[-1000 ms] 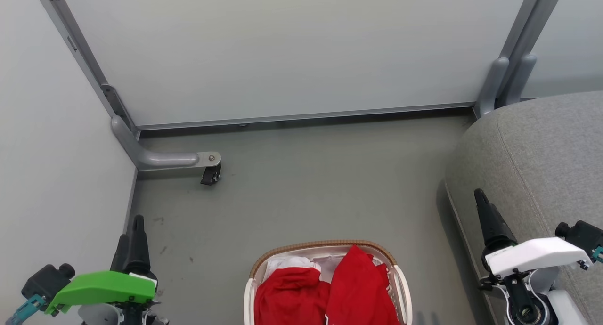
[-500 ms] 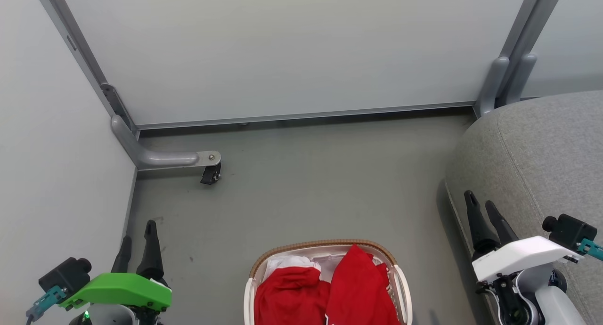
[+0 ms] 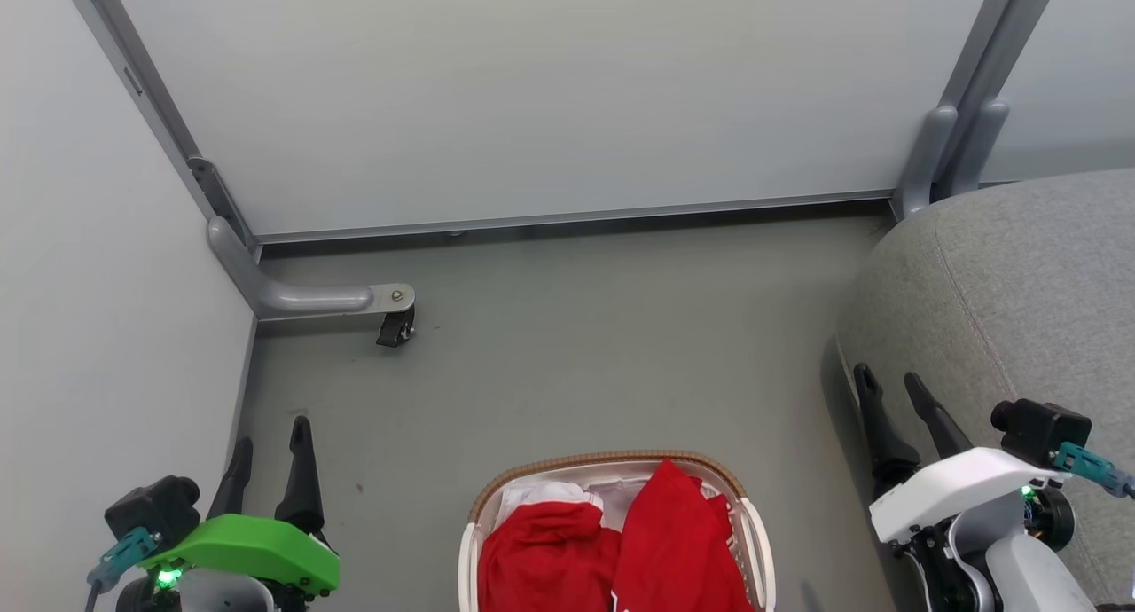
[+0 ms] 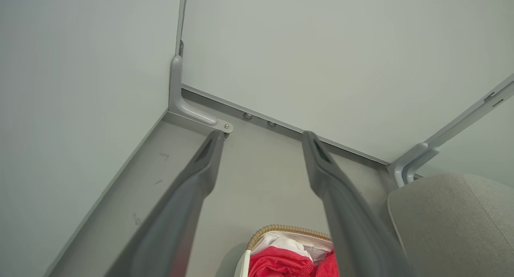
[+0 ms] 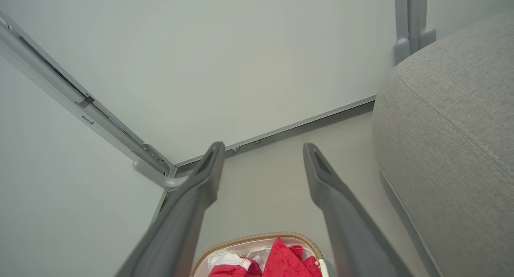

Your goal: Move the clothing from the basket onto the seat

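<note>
Bright red clothing lies bunched in the white basket with a brown woven rim, at the bottom middle of the head view, over a white liner. The grey seat rises at the right. My left gripper stands open at the lower left, well left of the basket, nothing between its fingers. Open too, my right gripper hangs at the lower right against the seat's side. In the left wrist view the clothing and basket sit below the open left gripper. The right wrist view shows the clothing, the seat and the open right gripper.
Pale partition walls close the space behind and to the left. A grey metal foot with a black caster juts from the left corner onto the grey floor. Another grey post foot stands at the back right beside the seat.
Both arms have turned inward: the left gripper shifted right and the right gripper shifted left, each now showing both fingers spread. The basket and clothing have not moved.
</note>
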